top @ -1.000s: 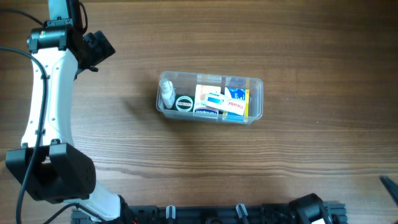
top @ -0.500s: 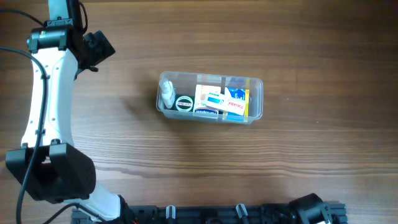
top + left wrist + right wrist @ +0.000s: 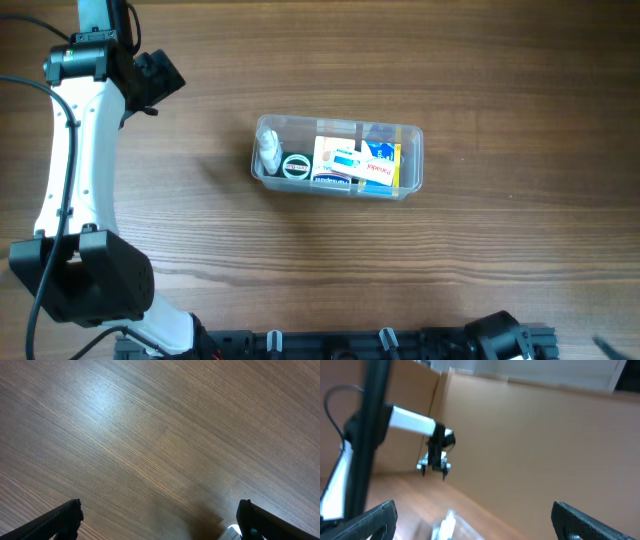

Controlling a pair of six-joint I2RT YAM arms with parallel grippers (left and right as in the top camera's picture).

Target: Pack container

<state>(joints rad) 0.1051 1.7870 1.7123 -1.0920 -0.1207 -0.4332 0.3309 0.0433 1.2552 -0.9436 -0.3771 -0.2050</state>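
Observation:
The container (image 3: 337, 158), a clear shallow tub, stands mid-table. It holds a white bottle (image 3: 268, 152), a small white roll (image 3: 295, 166) and several white, blue and yellow boxes (image 3: 358, 163). My left gripper (image 3: 157, 78) hovers over bare wood to the far left of the tub; its jaws (image 3: 160, 522) are wide apart and empty, with a corner of the tub (image 3: 230, 532) at the lower edge. My right gripper (image 3: 480, 522) is open and empty, raised and tilted up; the tub's bottle end (image 3: 447, 527) shows low between its fingers. The right gripper is almost out of the overhead view.
The left arm's white link (image 3: 65, 160) and black base (image 3: 85, 275) stand along the table's left side. A black rail (image 3: 330, 345) runs along the front edge. A brown wall (image 3: 545, 435) stands behind the table.
The dark tip of the right arm at the overhead view's lower right edge has moved a little lower. The left arm and the container have not moved.

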